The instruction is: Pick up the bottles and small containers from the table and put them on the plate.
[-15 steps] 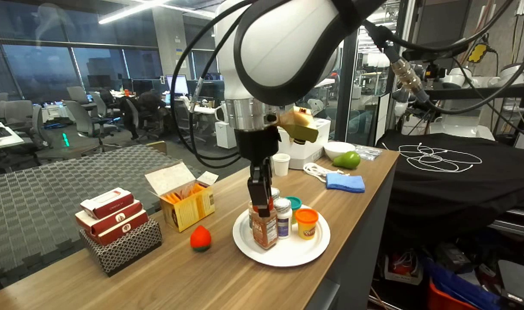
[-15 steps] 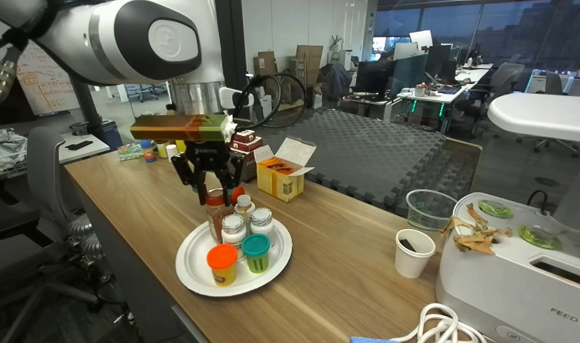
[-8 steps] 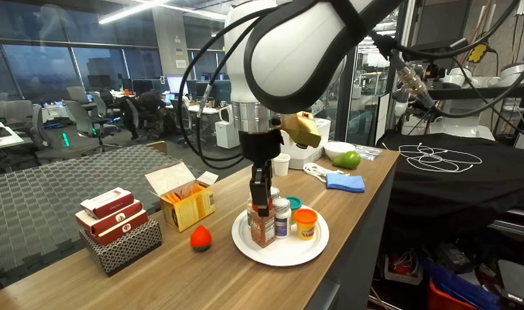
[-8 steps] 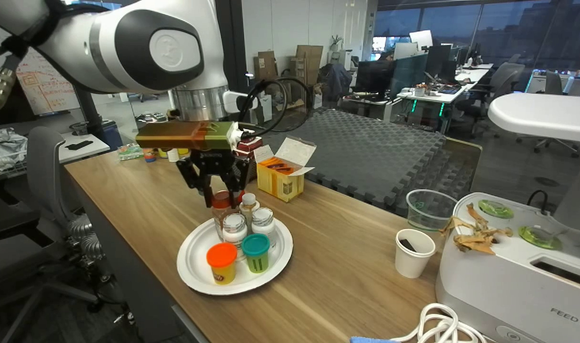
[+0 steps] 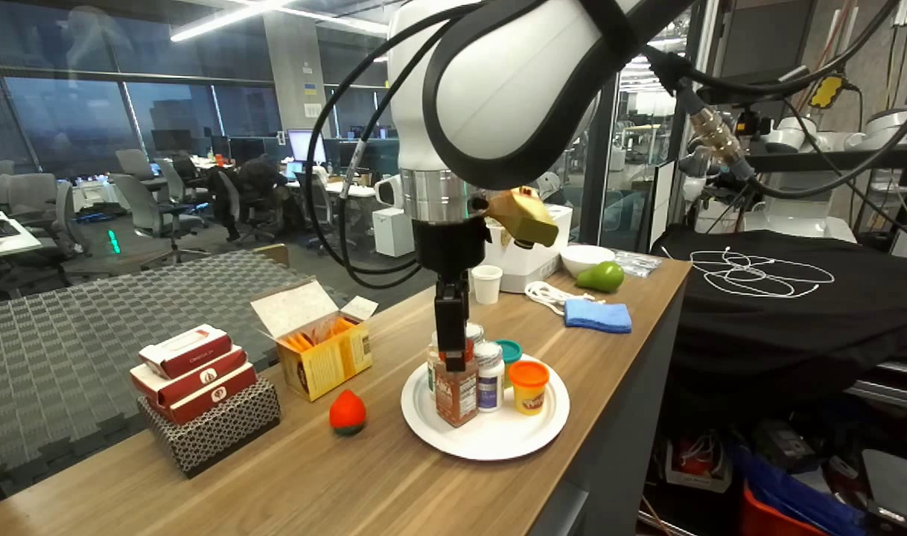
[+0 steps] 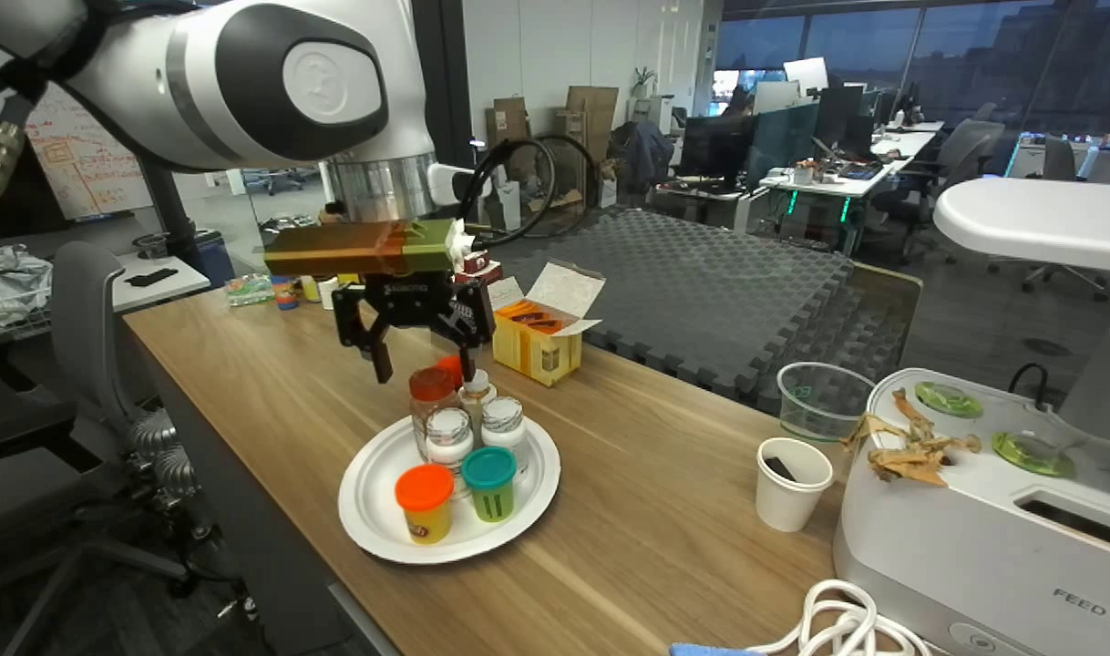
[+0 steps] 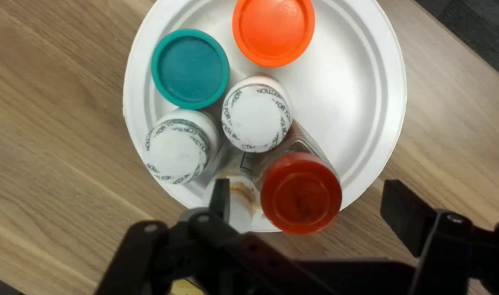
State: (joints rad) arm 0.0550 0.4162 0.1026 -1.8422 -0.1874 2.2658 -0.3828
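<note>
On the white plate stands a bottle with a red cap and reddish contents. Crowded beside it are two white bottles with printed seals on their caps and a small bottle with a plain white cap. A yellow tub with an orange lid and a green tub with a teal lid share the plate. My gripper is open above the red-capped bottle, its fingers apart on both sides of the cap. In the wrist view one finger covers part of the small bottle.
Several small containers stand at the table's far end in an exterior view. Around the plate are a red toy fruit, an open yellow box, stacked red boxes, a paper cup and a blue cloth.
The gripper first came down a little with the red-capped bottle between its fingers. Since then the fingers have spread and let the bottle go, and the gripper has risen slightly.
</note>
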